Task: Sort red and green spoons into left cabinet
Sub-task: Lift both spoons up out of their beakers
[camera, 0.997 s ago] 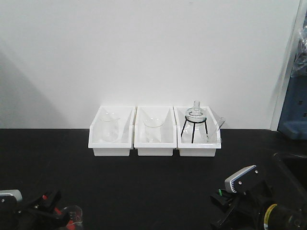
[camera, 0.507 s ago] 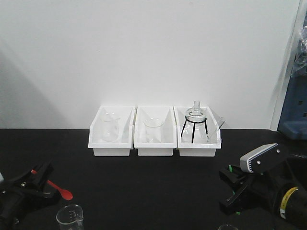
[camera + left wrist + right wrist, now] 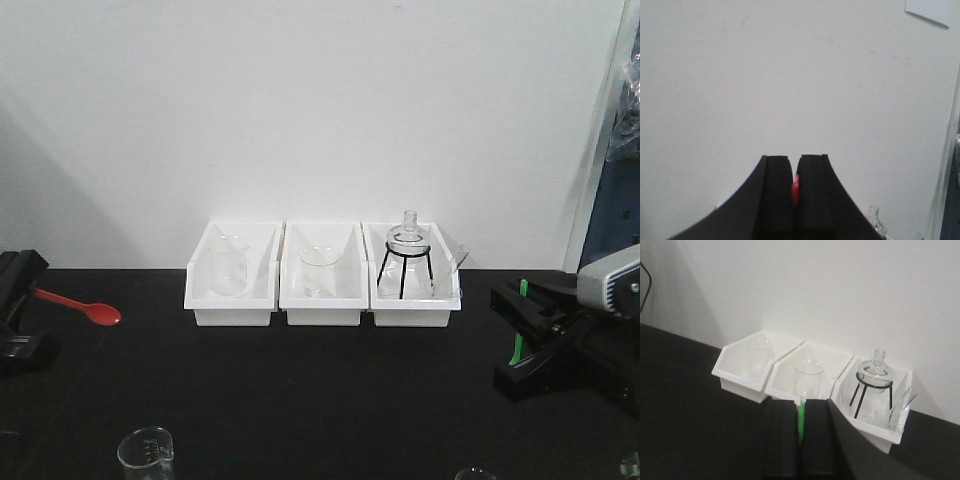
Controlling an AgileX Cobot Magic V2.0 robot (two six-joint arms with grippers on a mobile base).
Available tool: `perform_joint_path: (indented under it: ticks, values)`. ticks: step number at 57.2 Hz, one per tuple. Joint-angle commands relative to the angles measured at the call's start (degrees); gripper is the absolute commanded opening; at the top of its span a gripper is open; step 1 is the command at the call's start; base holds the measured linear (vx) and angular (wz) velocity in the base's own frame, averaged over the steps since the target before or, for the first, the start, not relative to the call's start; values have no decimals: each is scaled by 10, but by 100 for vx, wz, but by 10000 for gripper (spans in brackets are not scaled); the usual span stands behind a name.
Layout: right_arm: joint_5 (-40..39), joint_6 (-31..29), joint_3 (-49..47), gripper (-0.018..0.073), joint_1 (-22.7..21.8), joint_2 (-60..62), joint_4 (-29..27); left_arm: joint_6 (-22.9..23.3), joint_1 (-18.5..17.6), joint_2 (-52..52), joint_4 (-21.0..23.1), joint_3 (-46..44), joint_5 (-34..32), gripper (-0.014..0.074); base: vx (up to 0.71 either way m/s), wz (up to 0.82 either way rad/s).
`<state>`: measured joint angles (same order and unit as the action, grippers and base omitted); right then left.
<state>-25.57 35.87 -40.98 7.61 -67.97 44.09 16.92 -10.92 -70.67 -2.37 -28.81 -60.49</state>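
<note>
My left gripper (image 3: 22, 300) is at the far left edge of the front view, raised above the black counter. It is shut on the red spoon (image 3: 90, 308), whose bowl points right. In the left wrist view the jaws (image 3: 794, 167) pinch a sliver of the red spoon (image 3: 795, 191) against a plain white wall. My right gripper (image 3: 517, 325) is at the far right and is shut on the green spoon (image 3: 518, 345), which shows as a short upright green strip. In the right wrist view the green spoon (image 3: 801, 422) sits between the closed jaws (image 3: 801, 405). The left cabinet is the left white bin at the wall.
Three white bins (image 3: 232, 315) (image 3: 320, 315) (image 3: 415, 315) stand in a row at the wall. Two hold glass beakers and the right one holds a flask on a black tripod (image 3: 405, 255). A glass beaker (image 3: 145, 452) stands at the front left of the black counter (image 3: 320, 390).
Both arms have risen from the front edge. The left gripper moved up and left with the red spoon. The right gripper moved up and right with the green spoon.
</note>
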Motion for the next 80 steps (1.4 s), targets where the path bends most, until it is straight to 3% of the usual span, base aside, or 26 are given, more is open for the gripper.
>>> perform_joint_path:
  ticks: [1, 16, 80]
  values:
    - [-25, 9, -16, -1, -1, 35, -8, -1, -5, 54, -1, -11, 3, -1, 0, 0]
    - [-19, 12, -15, -1, -1, 71, -7, -1, -5, 139, -1, -11, 78, -1, 0, 0]
    - [-19, 12, -15, -1, -1, 72, -7, -1, -5, 147, 0, -11, 72, 0, 0, 0]
